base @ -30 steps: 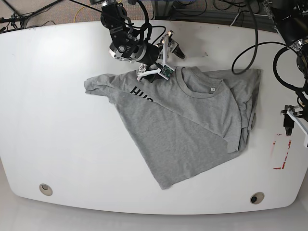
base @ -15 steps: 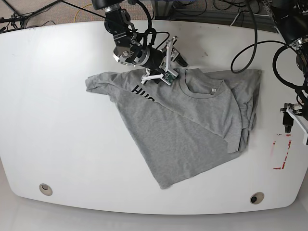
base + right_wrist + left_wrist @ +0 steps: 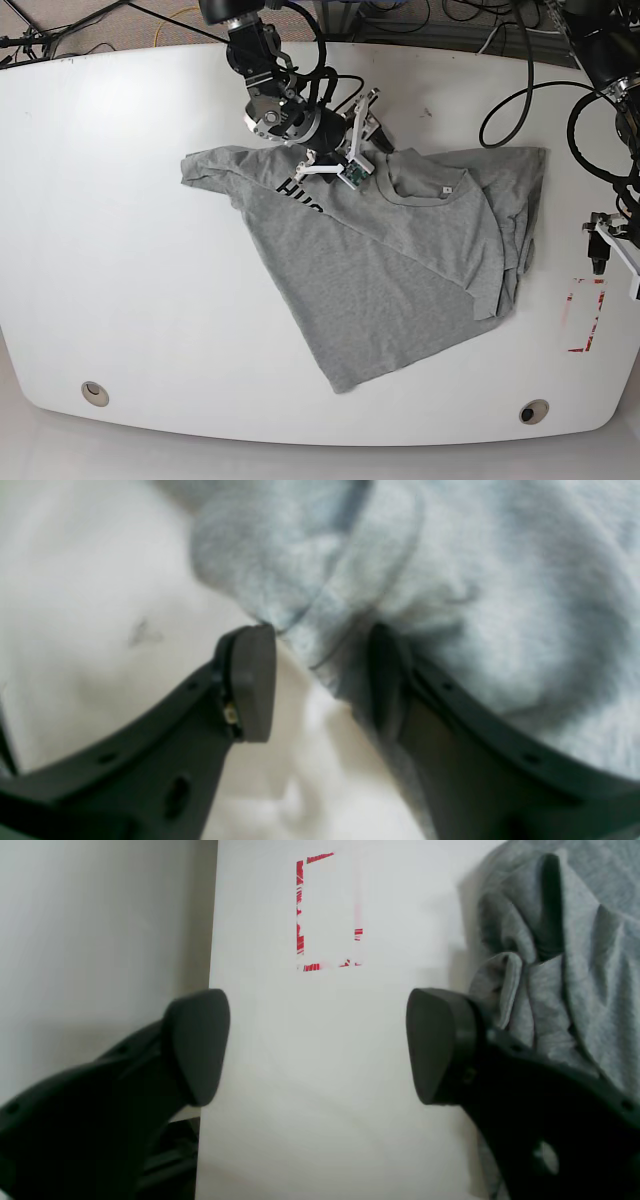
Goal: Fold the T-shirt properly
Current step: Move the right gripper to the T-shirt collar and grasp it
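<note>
The grey T-shirt (image 3: 400, 270) lies on the white table (image 3: 120, 250), folded diagonally, with its crew neck and white tag (image 3: 449, 187) at the top and black lettering (image 3: 298, 193) partly showing. My right gripper (image 3: 372, 150) is at the shirt's top edge, left of the collar. In the right wrist view its jaws (image 3: 320, 680) stand partly open with a bunched fold of the shirt (image 3: 450, 580) between them, and the right finger presses against the cloth. My left gripper (image 3: 317, 1045) is open and empty over bare table beside the shirt's crumpled right edge (image 3: 575, 940); it also shows in the base view (image 3: 600, 250).
A red tape rectangle (image 3: 300, 915) marks the table near its right edge, also seen in the base view (image 3: 585, 310). Two round holes (image 3: 95, 393) (image 3: 533, 411) sit near the front edge. Cables hang behind the table.
My right gripper moved right and down along the shirt's top edge towards the collar. The shirt shifted slightly to the right with it. The left arm stayed put.
</note>
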`<state>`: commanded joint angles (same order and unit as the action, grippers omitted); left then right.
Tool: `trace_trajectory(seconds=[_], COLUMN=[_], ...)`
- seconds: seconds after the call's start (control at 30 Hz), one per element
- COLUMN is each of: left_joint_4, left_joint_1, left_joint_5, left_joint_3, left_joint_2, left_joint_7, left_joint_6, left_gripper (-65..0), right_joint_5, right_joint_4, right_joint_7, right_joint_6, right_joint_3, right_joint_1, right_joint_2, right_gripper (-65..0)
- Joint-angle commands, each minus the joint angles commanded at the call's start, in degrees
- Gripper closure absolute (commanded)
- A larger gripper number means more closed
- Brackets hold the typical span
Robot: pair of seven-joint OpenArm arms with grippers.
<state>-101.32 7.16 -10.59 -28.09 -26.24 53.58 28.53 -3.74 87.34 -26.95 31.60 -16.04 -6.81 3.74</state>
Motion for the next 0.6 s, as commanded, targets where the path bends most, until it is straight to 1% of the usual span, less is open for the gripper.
trace_trajectory(seconds=[0.03,0.07,0.1,0.2,0.3,0.33,0.4,0.6], left_joint_4=[0.0,0.0,0.0,0.0,0.0,0.0,0.09,0.09], left_joint_1=[0.0,0.0,0.0,0.0,0.0,0.0,0.0,0.0], left_joint_5=[0.0,0.0,0.0,0.0,0.0,0.0,0.0,0.0], left_joint_3=[0.0,0.0,0.0,0.0,0.0,0.0,0.0,0.0], left_joint_2=[0.0,0.0,0.0,0.0,0.0,0.0,0.0,0.0], left_joint_7=[0.0,0.0,0.0,0.0,0.0,0.0,0.0,0.0], left_joint_6=[0.0,0.0,0.0,0.0,0.0,0.0,0.0,0.0], left_gripper=[-51.7,-51.7,-51.7,-51.7,-51.7,-51.7,-51.7,-51.7], right_joint_5=[0.0,0.0,0.0,0.0,0.0,0.0,0.0,0.53], right_joint_4=[-0.09,-0.09,-0.09,0.79,3.25,5.01,7.74,19.25], right_joint_7=[0.62,0.88,1.05,0.88,0.79,0.7,-0.26,-9.14], right_joint_6=[-0.35,-0.35,-0.35,-0.44,-0.44,-0.44,-0.44,-0.18], right_joint_3=[0.0,0.09,0.09,0.09,0.26,0.26,0.26,0.26], right_joint_1=[0.0,0.0,-0.09,-0.53,-2.11,-3.08,-4.48,-8.53], right_joint_2=[-0.09,-0.09,-0.09,-0.09,-0.18,-0.7,-1.67,-3.52], right_gripper=[-19.7,-17.0,-11.7,0.0,0.0,-1.6,-2.7,-3.0])
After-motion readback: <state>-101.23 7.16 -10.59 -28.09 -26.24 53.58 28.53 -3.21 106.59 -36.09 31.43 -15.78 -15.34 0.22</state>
